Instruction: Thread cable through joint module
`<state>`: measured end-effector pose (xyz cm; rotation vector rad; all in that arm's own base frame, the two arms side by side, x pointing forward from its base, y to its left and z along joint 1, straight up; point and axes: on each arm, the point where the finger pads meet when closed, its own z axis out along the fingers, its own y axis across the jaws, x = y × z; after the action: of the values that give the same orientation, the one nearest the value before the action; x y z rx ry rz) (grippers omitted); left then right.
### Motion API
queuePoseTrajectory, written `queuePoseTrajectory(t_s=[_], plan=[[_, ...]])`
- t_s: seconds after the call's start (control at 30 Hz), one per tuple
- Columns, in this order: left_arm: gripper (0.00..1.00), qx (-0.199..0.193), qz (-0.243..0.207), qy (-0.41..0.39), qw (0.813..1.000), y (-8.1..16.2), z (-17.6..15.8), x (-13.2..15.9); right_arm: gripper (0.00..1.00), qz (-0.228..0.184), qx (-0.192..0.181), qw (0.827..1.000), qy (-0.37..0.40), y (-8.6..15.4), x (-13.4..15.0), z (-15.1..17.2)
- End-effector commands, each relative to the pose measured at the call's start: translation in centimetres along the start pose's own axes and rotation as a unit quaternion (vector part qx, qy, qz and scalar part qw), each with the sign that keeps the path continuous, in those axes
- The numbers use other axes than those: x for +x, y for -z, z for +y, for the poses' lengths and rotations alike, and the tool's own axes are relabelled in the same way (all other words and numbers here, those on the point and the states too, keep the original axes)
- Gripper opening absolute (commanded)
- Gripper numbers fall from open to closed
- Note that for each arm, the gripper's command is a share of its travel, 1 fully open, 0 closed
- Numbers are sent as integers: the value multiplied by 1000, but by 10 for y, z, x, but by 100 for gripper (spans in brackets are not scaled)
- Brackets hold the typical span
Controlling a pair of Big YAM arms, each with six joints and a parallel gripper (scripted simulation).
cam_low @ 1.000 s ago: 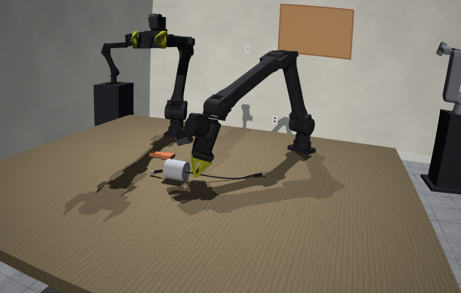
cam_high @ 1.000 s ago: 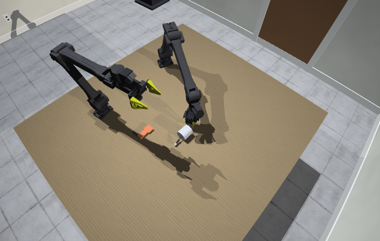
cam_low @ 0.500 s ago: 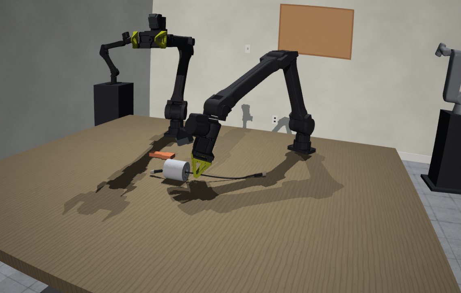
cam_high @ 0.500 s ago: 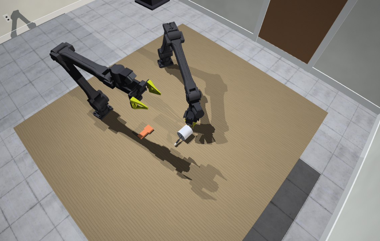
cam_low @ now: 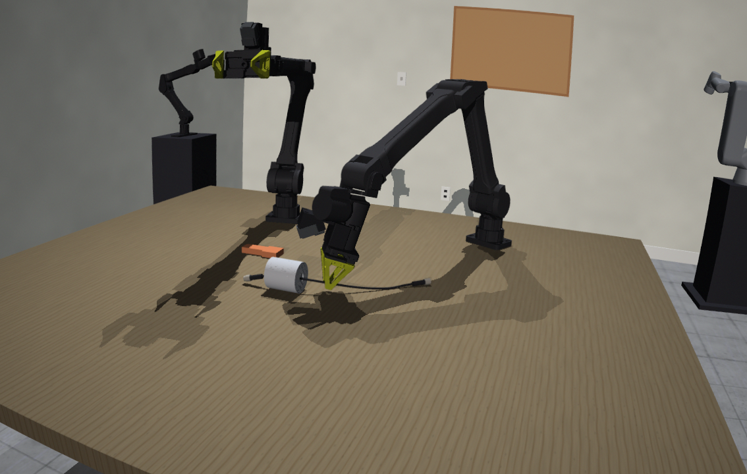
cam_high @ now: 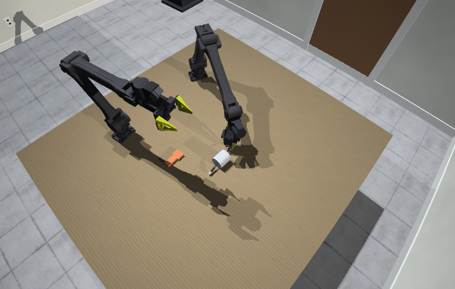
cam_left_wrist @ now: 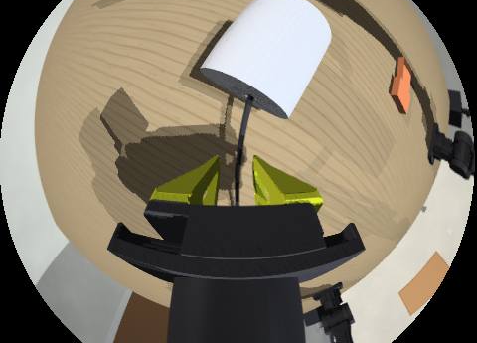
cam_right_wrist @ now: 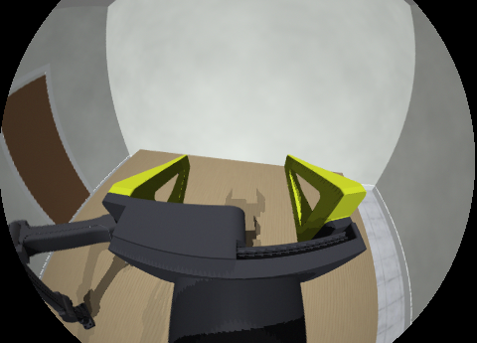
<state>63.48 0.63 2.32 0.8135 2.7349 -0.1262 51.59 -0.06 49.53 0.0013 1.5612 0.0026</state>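
The white joint module (cam_high: pixel 221 158) (cam_low: pixel 283 274) (cam_left_wrist: pixel 273 50) lies on its side. The black cable (cam_low: pixel 373 288) (cam_left_wrist: pixel 242 129) runs into its shaft at the end facing my left gripper. A dark connector with a pale tip (cam_high: pixel 210 173) (cam_low: pixel 248 277) sticks out of the other end, its shadow just under it; whether it touches the table is unclear. The cable's far connector (cam_low: pixel 421 282) lies beyond my left gripper. My left gripper (cam_high: pixel 230 146) (cam_left_wrist: pixel 236 161) is partly open, low beside the module, with the cable loose between its fingers. My right gripper (cam_high: pixel 184 121) (cam_right_wrist: pixel 237 160) is wide open and empty, high up.
An orange block (cam_high: pixel 174 157) (cam_low: pixel 262 251) (cam_left_wrist: pixel 401 86) lies on the wooden table (cam_high: pixel 132 215) (cam_low: pixel 364 400), beside the module toward the right arm's base. The right arm stands raised, away from the module and cable.
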Motion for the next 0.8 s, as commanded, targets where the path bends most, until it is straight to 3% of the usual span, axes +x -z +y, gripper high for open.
queuePoseTrajectory(t_s=[0.0, 0.13, 0.2, 0.43, 0.47, 0.77], plan=[[32, -10, -14, -4, 1000, 16, 9, 6, 96, -17, 6, 1000, -4, -2, -24, -6], [32, -9, -16, -13, 1000, 12, 6, -3, 96, -17, 6, 1000, -4, -2, -24, -6], [32, -9, -13, -6, 1000, 16, 8, 13, 96, -17, 6, 1000, -4, -2, -24, -6], [32, -7, -11, -6, 1000, 14, 7, 23, 96, -17, 6, 1000, -4, -2, -24, -6], [0, -7, -11, -7, 1000, 15, 7, 22, 96, -17, 6, 1000, -4, -2, -24, -6], [0, -1, -4, -20, 1000, 10, -8, 15, 96, -17, 6, 1000, -4, -2, -24, -6]])
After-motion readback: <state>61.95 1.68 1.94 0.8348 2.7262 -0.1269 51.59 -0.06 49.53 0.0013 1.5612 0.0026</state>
